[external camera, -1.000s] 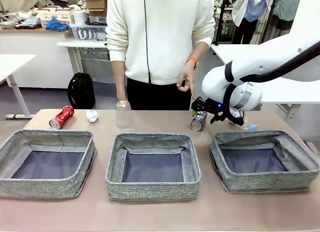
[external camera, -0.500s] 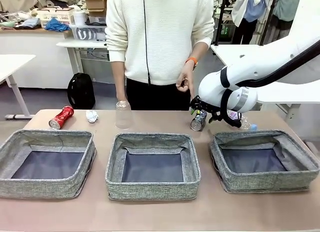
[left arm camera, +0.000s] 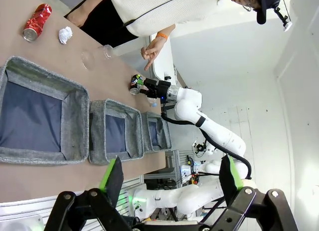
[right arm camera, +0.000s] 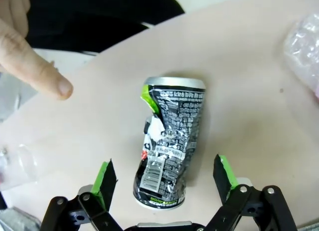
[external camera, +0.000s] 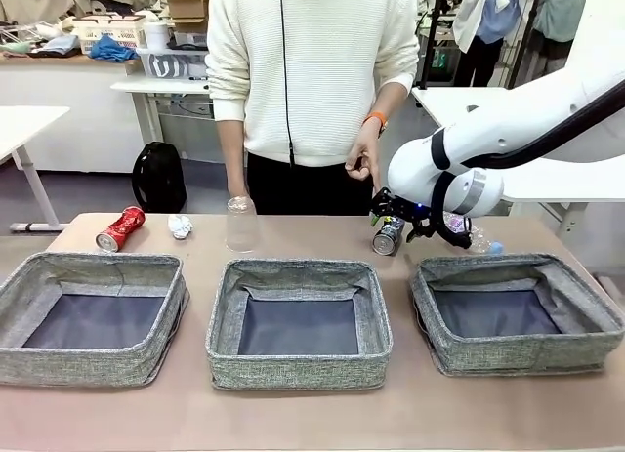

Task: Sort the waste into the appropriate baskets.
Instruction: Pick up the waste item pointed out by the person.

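Right gripper (right arm camera: 164, 173) fingers stand wide, now astride the dark can (right arm camera: 169, 151), having barely moved. The can rests ungrasped on the table (external camera: 312, 237), at 11 o'clock of the right basket (external camera: 518, 354); closing looks next. Left gripper (left arm camera: 169, 171) hangs wide.

Front: fixed, near table (external camera: 293, 418) edge, faces across to person (external camera: 312, 71) at far edge. Left wrist: high, well back, rolled sideways, whole table. Right wrist: close above dark crushed can (right arm camera: 169, 151) near far edge. All share can, pointing hand (right arm camera: 30, 56).
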You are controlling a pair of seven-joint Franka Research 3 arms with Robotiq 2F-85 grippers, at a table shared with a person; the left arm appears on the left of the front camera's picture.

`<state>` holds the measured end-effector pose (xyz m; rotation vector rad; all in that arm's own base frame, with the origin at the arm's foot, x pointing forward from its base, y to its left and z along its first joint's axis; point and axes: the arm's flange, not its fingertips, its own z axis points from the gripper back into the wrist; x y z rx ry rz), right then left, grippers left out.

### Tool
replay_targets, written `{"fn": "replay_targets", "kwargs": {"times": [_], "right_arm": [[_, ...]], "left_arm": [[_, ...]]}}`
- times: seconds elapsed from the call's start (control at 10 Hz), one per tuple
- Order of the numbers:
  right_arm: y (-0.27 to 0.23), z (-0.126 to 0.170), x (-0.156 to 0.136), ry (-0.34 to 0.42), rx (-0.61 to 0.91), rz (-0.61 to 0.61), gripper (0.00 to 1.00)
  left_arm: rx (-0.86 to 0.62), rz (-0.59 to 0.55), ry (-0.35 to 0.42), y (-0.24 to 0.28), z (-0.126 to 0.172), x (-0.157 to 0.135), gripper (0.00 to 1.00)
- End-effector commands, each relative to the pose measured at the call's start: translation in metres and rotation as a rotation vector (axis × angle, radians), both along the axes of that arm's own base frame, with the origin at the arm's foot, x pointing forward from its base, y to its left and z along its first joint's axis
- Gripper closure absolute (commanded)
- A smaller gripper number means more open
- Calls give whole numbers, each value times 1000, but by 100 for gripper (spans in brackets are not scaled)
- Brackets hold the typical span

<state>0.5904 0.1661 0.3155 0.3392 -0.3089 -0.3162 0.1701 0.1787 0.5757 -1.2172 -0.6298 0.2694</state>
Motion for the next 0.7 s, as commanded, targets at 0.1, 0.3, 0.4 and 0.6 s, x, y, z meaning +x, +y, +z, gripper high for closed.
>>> {"fn": "replay_targets", "kwargs": {"times": [0.1,0.3,0.4,0.6], "right_arm": [[6,-13,9,-2,-35,-27,0],[7,-14,11,-8,-36,-42,0],[7,-15,10,-15,-41,-49,0],[6,-16,9,-11,-29,-50,41]], "left_arm": [[1,-7,-23,-1,2,2,0],[1,-7,-23,-1,2,2,0],[1,-7,-23,-1,2,2,0],[1,-7,-23,-1,2,2,0]]}}
